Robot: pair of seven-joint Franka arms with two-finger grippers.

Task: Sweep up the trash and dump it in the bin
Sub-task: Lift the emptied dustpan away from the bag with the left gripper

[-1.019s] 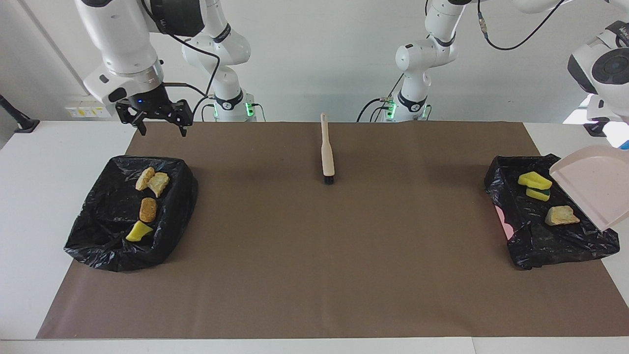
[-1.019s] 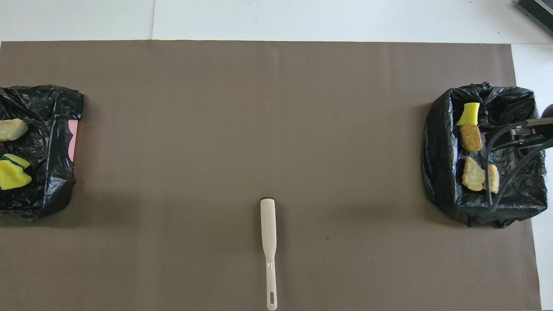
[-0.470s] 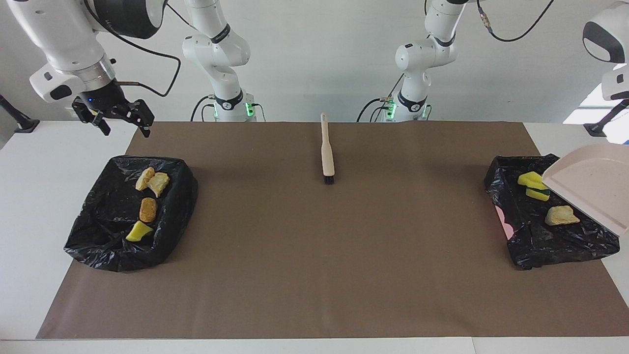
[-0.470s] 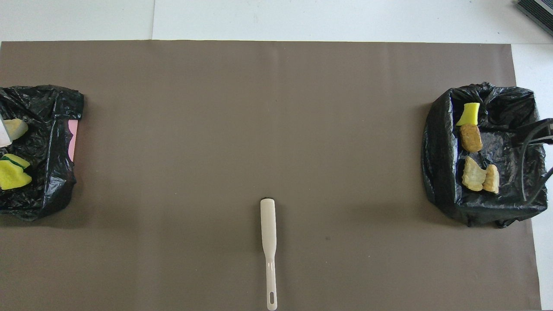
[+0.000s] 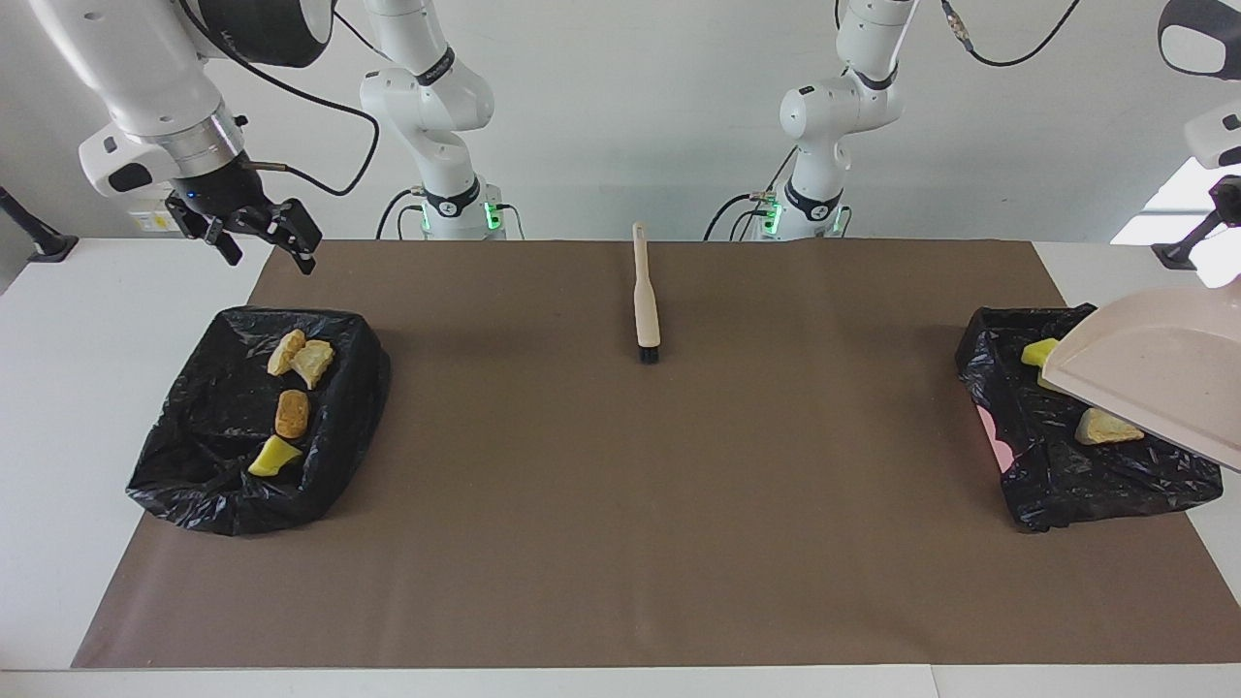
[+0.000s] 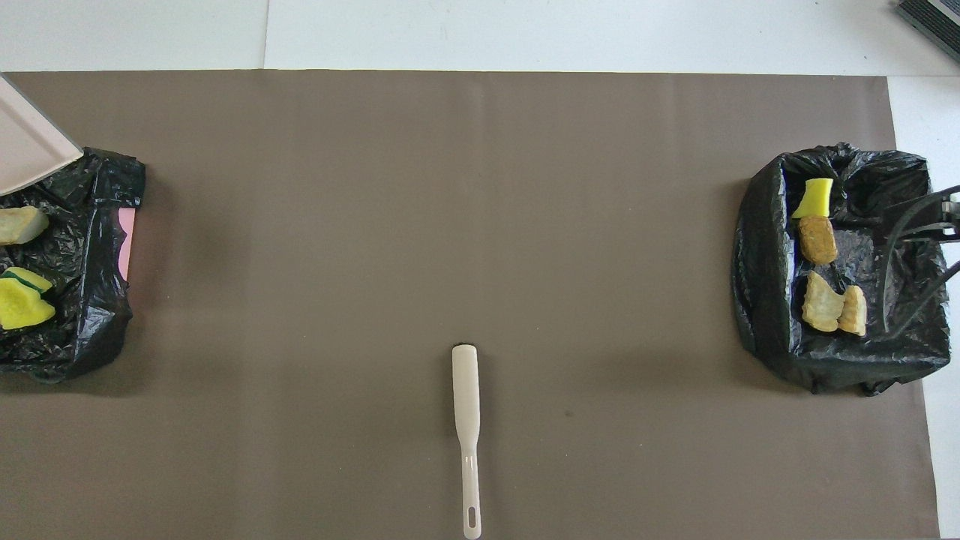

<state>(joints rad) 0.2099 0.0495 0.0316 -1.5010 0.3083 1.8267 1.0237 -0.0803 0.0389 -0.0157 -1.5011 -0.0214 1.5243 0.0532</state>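
The dustpan (image 5: 1154, 383) is seen raised over the bin (image 5: 1086, 427) at the left arm's end of the table, tilted with its open lip toward the mat; it is judged that the dumping there is done or nearly done, since the pan's visible face is bare. The left gripper itself is out of view past the picture's edge, yet it is taken to be clamped shut on the dustpan, whose handle is hidden there too. If anything clings inside, the lip is best kept over the black liner while the pan is tipped more steeply, so that nothing is shed onto the brown mat (image 5: 620, 504). In this bin a yellow sponge wedge (image 6: 19, 304) and a tan lump (image 6: 19, 223) are lying on the liner. The other bin (image 5: 257, 417), at the right arm's end, is holding two pale bread-like lumps (image 5: 301, 357) touching each other, a brown lump (image 5: 291, 413) and a yellow wedge (image 5: 273, 456). The right gripper (image 5: 260, 233) is hanging in the air at that end, its jaws spread wide and holding nothing. The brush (image 5: 644, 305) is lying on the mat between the bins, near the robots, untouched. No trash is seen loose on the mat.
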